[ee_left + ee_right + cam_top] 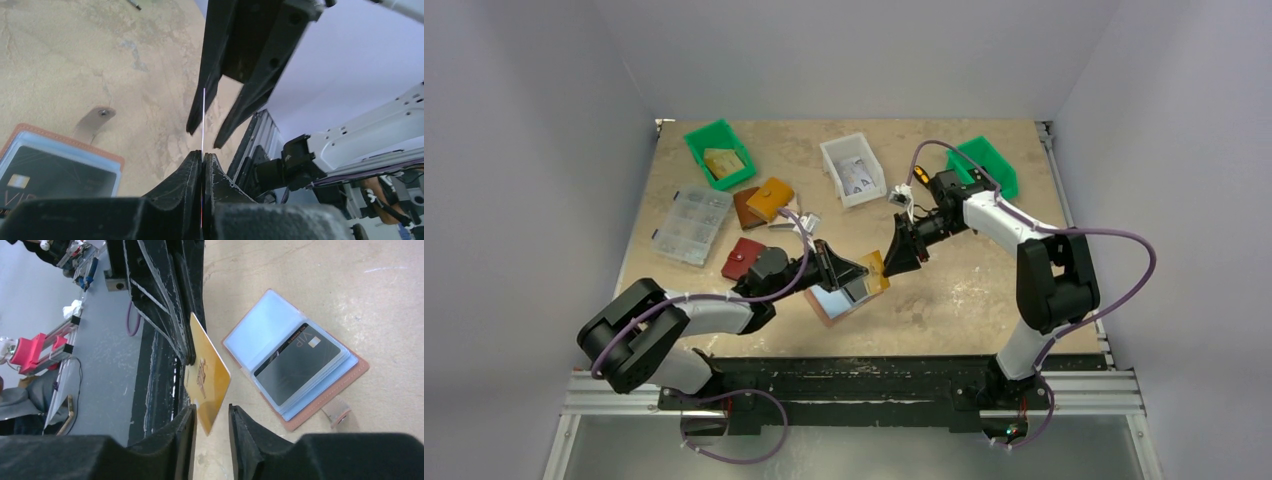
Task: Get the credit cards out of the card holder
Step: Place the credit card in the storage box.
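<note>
The card holder point(827, 306) lies open on the table, a dark VIP card point(298, 364) in its clear sleeve; it also shows in the right wrist view point(352, 371) and the left wrist view point(59, 141). My left gripper point(856, 271) is shut on a tan-gold credit card point(207, 376) and holds it on edge above the table, right of the holder. The card shows edge-on as a thin line in the left wrist view point(203, 120). My right gripper point(211, 416) is open, its fingers either side of the card's free corner. It faces the left gripper point(203, 157).
A green bin point(720, 152) with papers is at the back left, a white bin point(852, 168) at the back middle, another green bin point(986, 165) at the back right. A clear organiser box point(692, 225), a mustard wallet point(771, 198) and a red pouch point(742, 258) lie left.
</note>
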